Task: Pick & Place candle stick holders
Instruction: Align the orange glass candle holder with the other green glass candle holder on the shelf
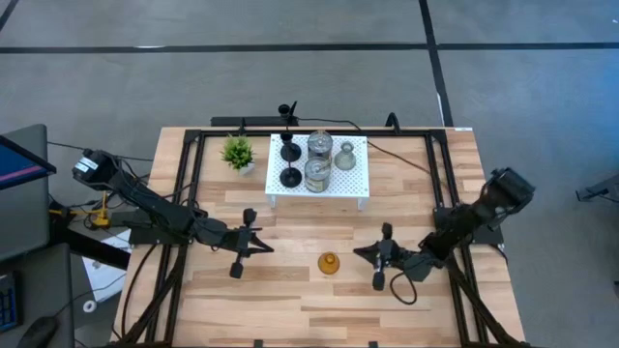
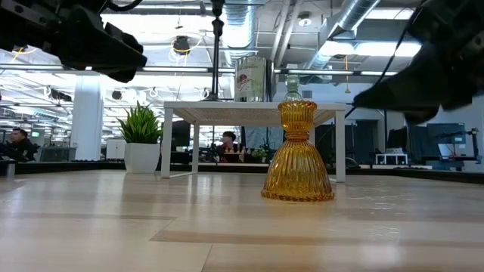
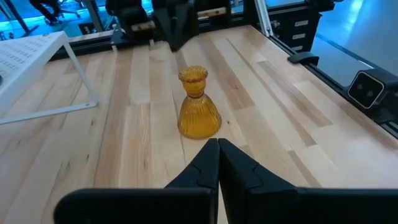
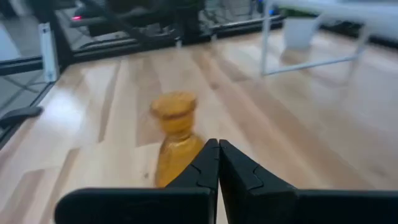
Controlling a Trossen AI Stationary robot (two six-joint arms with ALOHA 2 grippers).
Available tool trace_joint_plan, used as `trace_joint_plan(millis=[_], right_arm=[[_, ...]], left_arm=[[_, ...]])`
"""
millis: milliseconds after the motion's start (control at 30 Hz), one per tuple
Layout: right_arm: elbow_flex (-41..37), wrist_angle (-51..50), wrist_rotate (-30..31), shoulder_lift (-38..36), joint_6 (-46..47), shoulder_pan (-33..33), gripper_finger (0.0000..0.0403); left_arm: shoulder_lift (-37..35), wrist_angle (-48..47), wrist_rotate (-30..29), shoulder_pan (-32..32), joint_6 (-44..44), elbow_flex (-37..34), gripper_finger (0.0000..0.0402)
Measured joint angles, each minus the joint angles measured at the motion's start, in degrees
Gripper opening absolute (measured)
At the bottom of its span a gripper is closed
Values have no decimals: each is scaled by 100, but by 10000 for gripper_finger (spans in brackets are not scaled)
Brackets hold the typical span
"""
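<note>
I have the amber candle stick holder [image 1: 329, 262] standing upright on the bare table [image 1: 290, 300], between my two arms and in front of the white perforated stand [image 1: 318, 190]. My left end effector [image 1: 244, 253] and right end effector [image 1: 381, 259] sit on either side of it, both closed and empty. The other candle stick holders [image 1: 317, 161] stand on top of the stand.

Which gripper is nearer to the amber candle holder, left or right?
Right, narrowly. The right gripper is just beside the amber candle holder; the left gripper is farther away on its opposite side.
</note>
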Motion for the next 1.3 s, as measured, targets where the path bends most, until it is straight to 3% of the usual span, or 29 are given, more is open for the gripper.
trace_joint_plan(millis=[267, 500, 767, 967, 1300], right_arm=[[0, 1455, -487, 1210, -13, -342, 0], [127, 1477, -1769, 1649, 216, -806, 0], [402, 1472, -2485, 1797, -151, -1032, 16], [406, 1479, -2577, 1711, -331, -1030, 89], [765, 1394, -2533, 1711, -423, -1096, 268]], left_arm=[[24, 10, 2, 0, -42, -9, 3], [24, 12, 4, 0, -42, -9, 3], [28, 17, 4, 0, -42, -7, 3], [28, 17, 7, 0, -42, -7, 3], [28, 17, 7, 0, -42, -4, 3]])
